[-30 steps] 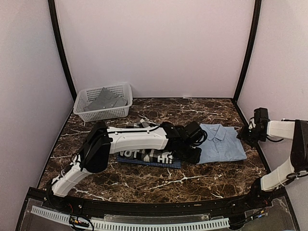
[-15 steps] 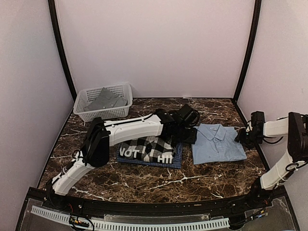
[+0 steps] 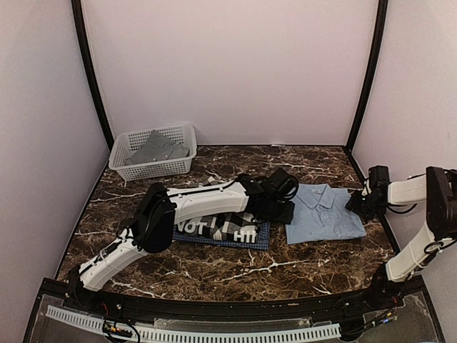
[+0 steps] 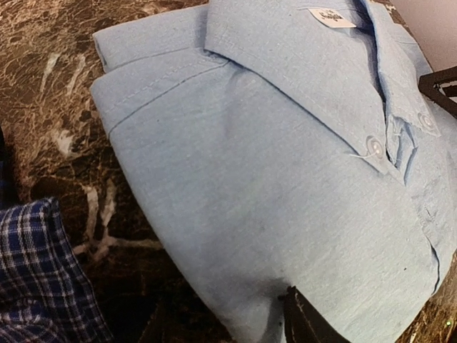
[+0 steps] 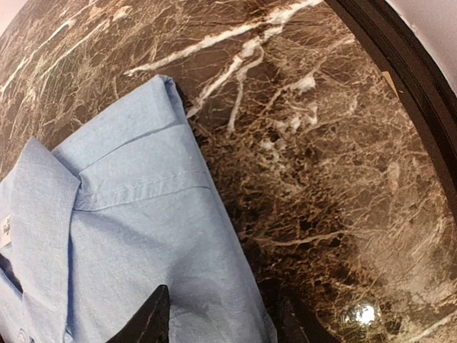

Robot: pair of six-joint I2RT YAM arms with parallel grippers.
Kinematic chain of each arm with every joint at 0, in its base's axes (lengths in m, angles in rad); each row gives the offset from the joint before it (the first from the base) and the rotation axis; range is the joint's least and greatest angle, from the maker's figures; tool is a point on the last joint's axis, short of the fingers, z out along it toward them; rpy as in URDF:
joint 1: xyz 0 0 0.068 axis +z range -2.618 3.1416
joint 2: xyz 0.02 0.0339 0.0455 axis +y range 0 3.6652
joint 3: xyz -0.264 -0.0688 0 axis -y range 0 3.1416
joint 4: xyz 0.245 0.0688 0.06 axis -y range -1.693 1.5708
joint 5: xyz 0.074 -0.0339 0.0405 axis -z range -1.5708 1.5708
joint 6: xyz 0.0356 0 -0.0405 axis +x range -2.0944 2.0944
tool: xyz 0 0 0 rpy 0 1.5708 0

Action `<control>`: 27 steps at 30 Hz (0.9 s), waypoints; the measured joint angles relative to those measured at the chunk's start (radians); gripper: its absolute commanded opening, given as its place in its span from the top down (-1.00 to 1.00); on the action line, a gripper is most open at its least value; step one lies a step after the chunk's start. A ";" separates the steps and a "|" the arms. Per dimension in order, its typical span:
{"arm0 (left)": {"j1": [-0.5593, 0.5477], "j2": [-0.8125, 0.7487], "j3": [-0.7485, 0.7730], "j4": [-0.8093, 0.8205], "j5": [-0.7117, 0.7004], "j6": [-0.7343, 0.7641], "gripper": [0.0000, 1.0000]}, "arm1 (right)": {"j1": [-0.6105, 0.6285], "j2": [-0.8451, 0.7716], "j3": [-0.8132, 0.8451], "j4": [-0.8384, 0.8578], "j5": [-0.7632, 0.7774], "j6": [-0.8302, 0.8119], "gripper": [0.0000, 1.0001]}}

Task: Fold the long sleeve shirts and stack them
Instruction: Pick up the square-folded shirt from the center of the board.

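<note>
A folded light blue long sleeve shirt [image 3: 325, 214] lies collar up on the marble table [image 3: 235, 275], and each gripper is at one of its sides. My left gripper [image 3: 285, 211] is at its left edge, open; in the left wrist view one finger [image 4: 307, 323] rests over the cloth [image 4: 285, 157]. My right gripper [image 3: 355, 205] is open at the right edge, one finger [image 5: 146, 325] above the shirt [image 5: 136, 236] and the other over bare table. Left of the blue shirt lies a folded black-and-white checked shirt [image 3: 214, 227] on a dark blue checked one [image 3: 253, 243].
A white lattice basket [image 3: 136, 168] at the back left holds a grey shirt [image 3: 157, 148]. The left arm [image 3: 207, 201] stretches across above the checked stack. A black frame edge [image 5: 400, 78] runs close to the right gripper. The dark blue checked cloth [image 4: 36, 286] shows beside the left gripper.
The left gripper rose off the blue shirt toward the back, then came back down at its left edge. The right gripper stayed at the shirt's right edge.
</note>
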 measured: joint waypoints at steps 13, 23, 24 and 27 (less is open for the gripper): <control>-0.004 0.013 0.005 0.028 0.088 -0.055 0.79 | 0.050 0.020 -0.017 0.063 -0.019 0.063 0.81; 0.003 0.014 0.005 0.065 0.148 -0.064 1.00 | 0.052 -0.103 -0.032 -0.046 -0.050 0.073 1.00; 0.003 0.013 0.005 0.067 0.150 -0.061 1.00 | 0.052 -0.126 -0.032 -0.060 -0.053 0.072 1.00; 0.007 0.003 0.003 0.068 0.156 -0.057 1.00 | 0.052 -0.187 -0.025 -0.103 -0.061 0.072 1.00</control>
